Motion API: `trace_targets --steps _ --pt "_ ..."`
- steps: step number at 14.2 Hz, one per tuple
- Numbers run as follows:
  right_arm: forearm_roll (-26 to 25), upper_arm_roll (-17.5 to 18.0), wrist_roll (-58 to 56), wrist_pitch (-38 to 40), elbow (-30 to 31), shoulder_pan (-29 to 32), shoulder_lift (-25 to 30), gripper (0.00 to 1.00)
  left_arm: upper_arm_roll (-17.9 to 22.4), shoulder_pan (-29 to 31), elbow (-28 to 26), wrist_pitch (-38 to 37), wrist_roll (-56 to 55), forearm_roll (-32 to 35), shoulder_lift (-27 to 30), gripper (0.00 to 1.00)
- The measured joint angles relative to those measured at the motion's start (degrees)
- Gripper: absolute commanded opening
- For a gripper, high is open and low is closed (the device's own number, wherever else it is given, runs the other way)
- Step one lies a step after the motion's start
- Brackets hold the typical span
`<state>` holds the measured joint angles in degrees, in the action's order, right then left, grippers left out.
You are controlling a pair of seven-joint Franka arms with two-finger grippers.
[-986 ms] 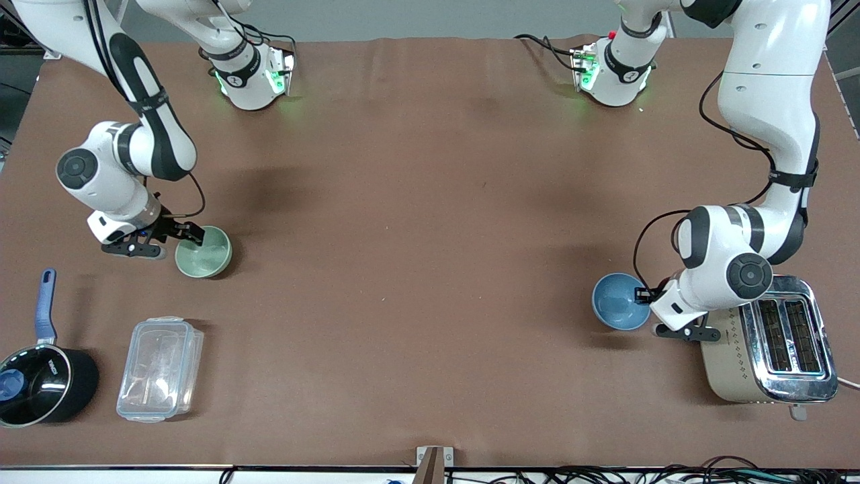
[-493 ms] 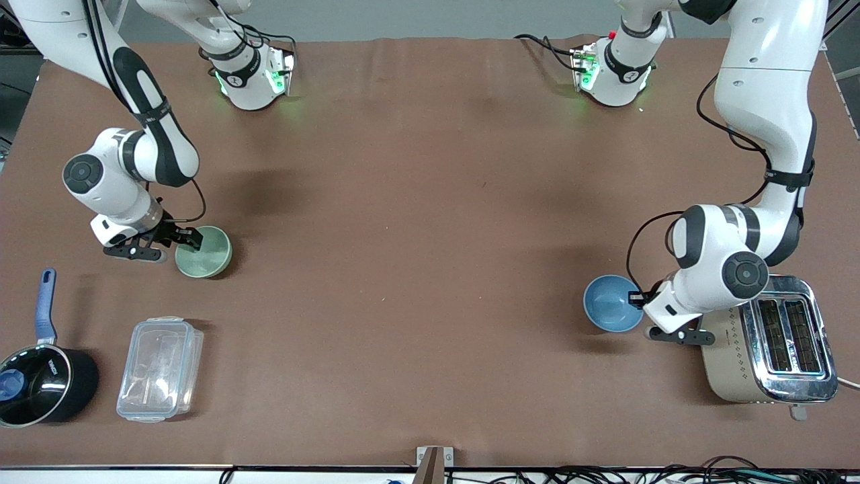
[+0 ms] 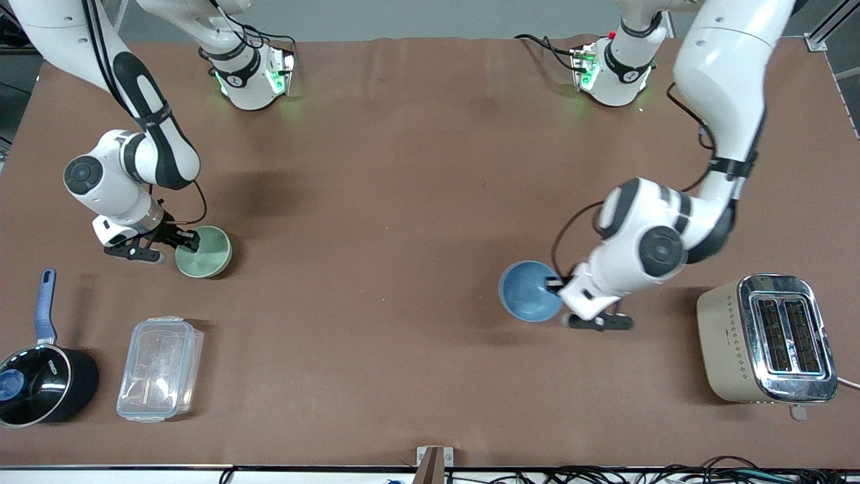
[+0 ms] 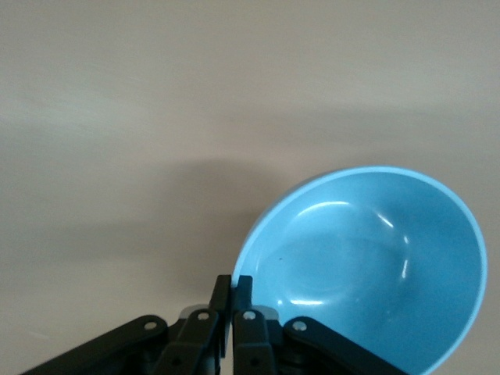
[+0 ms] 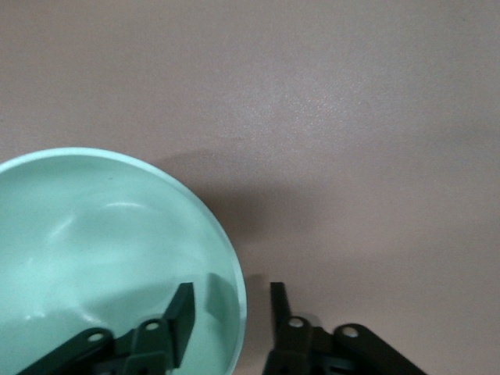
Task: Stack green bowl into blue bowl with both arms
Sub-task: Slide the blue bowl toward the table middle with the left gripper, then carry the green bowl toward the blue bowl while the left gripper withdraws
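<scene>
Pinching the blue bowl (image 3: 529,290) by its thin rim, the left claw (image 4: 233,291) carries it above mid-tabletop (image 3: 403,168). The right claw (image 5: 226,308) straddles the green bowl (image 3: 203,251)'s rim, not yet clamped; both bowls look light, stiff, slippery.

Blue bowl (image 4: 375,266): smooth, glossy, bright highlights inside.
Green bowl (image 5: 101,258): smooth, soft sheen, near matt.
Table (image 3: 403,168): brown matt covering, faint creases.
Toaster (image 3: 766,339): polished metal top, matt beige sides.
Container (image 3: 160,369): clear plastic.
Saucepan (image 3: 40,383): glossy black, blue handle.
Arms: glossy white shells, black matt fingers (image 5: 178,320).
</scene>
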<state>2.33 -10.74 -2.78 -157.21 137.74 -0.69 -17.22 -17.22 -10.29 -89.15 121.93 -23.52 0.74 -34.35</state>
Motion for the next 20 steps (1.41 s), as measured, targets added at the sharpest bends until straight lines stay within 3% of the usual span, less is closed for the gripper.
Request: trace_targets --steps 1,2,5,8,9,11,12,13,16,20 --pt "0.01 0.01 0.0 -0.14 0.0 0.0 -0.2 0.06 -0.09 -3.3 0.2 -0.03 -3.69 0.0 -0.29 0.0" --pt "0.03 0.02 0.02 -0.18 -0.01 0.0 -0.27 0.0 -0.1 -6.63 0.35 0.03 -7.19 0.0 -0.88 0.0" --pt "0.75 0.18 0.09 1.13 -0.71 -0.01 0.36 0.0 0.09 -14.28 0.66 2.36 -12.96 0.0 -3.79 0.0" --pt "0.84 0.19 0.08 13.11 -4.97 -0.02 2.45 0.0 0.35 -17.3 0.81 5.27 -15.37 0.0 -7.17 0.01" --pt "0.85 0.19 0.06 19.53 -8.11 -0.02 3.44 0.0 0.38 -17.39 0.91 5.86 -15.49 0.0 -7.95 0.1" --pt "0.86 0.23 0.06 33.87 -16.58 -0.11 5.39 0.0 0.61 -17.26 1.17 6.3 -15.49 0.0 -8.82 0.4" --pt "1.22 0.31 0.09 40.43 -21.21 -0.27 6.12 0.0 0.68 -17.2 1.4 6.32 -15.49 0.0 -8.92 0.82" --pt "2.49 0.44 0.26 46.04 -25.5 -0.67 6.6 0.0 0.72 -17.09 1.91 6.37 -15.48 0.01 -8.9 1.0" --pt "6.6 1.84 2.31 53.58 -31.98 -3.21 6.81 0.0 1.39 -16.47 5.71 5.69 -15.37 2.12 -7.58 1.0" --pt "7.77 10.02 16.1 52.9 -33.94 -6.06 5.97 0.0 2.56 -9.89 10.35 -1.68 -12.15 4.42 -0.93 1.0"
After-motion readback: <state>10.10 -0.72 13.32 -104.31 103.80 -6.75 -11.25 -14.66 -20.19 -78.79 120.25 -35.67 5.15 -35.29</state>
